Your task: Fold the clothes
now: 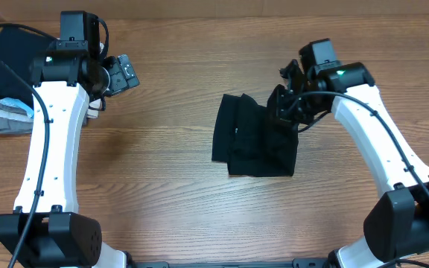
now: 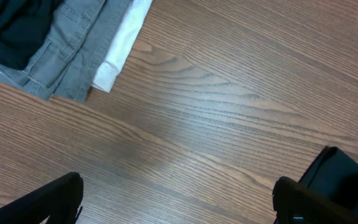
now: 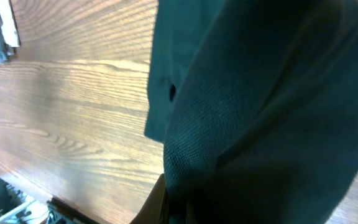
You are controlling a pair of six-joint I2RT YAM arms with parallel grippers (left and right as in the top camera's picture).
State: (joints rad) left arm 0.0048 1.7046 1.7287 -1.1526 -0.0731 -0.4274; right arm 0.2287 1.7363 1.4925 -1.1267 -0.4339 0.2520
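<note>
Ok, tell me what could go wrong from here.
1. The right pincer, shut on an edge of the soft black fabric shirt, could drag the folded bundle open when it moves.
2. The open left pincer sits far off beside the folded grey garments, so nothing pins the shirt.

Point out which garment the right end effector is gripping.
The black shirt in the middle: its edge is pinched by the right end effector. The grey and white folded garments lie apart at the far left.

White arm links (image 1: 54,149), black joints (image 1: 58,237), black cables (image 1: 39,145), green LED (image 1: 341,73).
</note>
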